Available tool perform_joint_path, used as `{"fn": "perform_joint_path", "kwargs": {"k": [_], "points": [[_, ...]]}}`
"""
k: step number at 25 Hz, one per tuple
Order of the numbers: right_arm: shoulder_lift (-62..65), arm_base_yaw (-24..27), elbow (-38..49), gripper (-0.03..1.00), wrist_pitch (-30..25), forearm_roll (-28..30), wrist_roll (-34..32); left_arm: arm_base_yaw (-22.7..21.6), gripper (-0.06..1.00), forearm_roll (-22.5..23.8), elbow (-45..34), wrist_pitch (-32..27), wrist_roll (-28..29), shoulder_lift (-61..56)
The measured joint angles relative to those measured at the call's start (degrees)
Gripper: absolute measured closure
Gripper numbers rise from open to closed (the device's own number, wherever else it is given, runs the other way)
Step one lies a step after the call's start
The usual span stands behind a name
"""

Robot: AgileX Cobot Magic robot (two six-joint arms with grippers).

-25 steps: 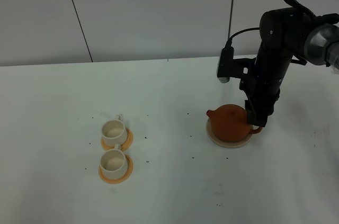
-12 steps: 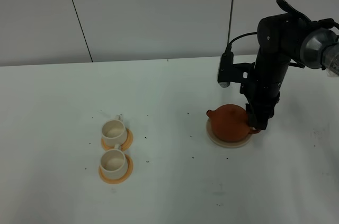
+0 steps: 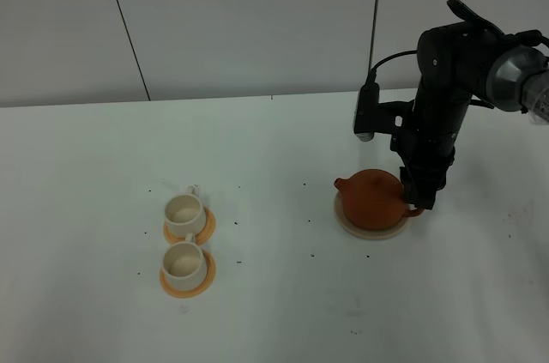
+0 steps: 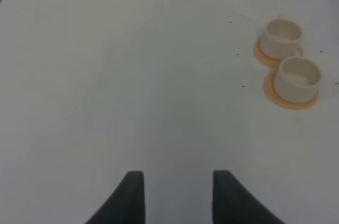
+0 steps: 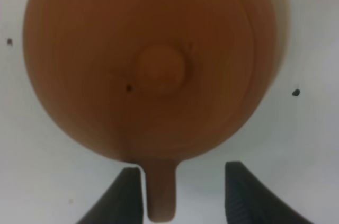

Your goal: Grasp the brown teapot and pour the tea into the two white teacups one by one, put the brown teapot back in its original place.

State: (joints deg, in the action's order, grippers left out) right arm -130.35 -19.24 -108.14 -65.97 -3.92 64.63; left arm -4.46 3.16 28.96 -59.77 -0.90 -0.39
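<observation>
The brown teapot (image 3: 371,197) sits on its beige coaster (image 3: 364,231) right of centre, spout pointing left. My right gripper (image 3: 418,202) is down at the teapot's loop handle (image 5: 159,195). It is open, with the handle between its fingers: one finger lies against the handle, the other stands apart. The lid knob (image 5: 159,68) shows in the middle of the teapot (image 5: 153,60). The two white teacups (image 3: 183,212) (image 3: 183,263) stand on orange saucers at the left, one behind the other. My left gripper (image 4: 177,197) is open over bare table, far from the teacups (image 4: 282,36) (image 4: 299,75).
The white table (image 3: 274,131) carries small dark specks between the cups and the teapot. A grey wall with a dark seam rises behind the table's far edge. The left arm is outside the high view.
The right arm has held almost still at the teapot's handle. The teapot and the cups have not moved.
</observation>
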Motion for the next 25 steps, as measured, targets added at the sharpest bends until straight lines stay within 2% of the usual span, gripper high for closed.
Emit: {"fn": "perform_joint_path", "kwargs": {"k": [25], "points": [[-1.6, 0.0, 0.1, 0.62, 0.3, 0.6, 0.0, 0.0, 0.57, 0.0, 0.0, 0.0, 0.0, 0.0]]}}
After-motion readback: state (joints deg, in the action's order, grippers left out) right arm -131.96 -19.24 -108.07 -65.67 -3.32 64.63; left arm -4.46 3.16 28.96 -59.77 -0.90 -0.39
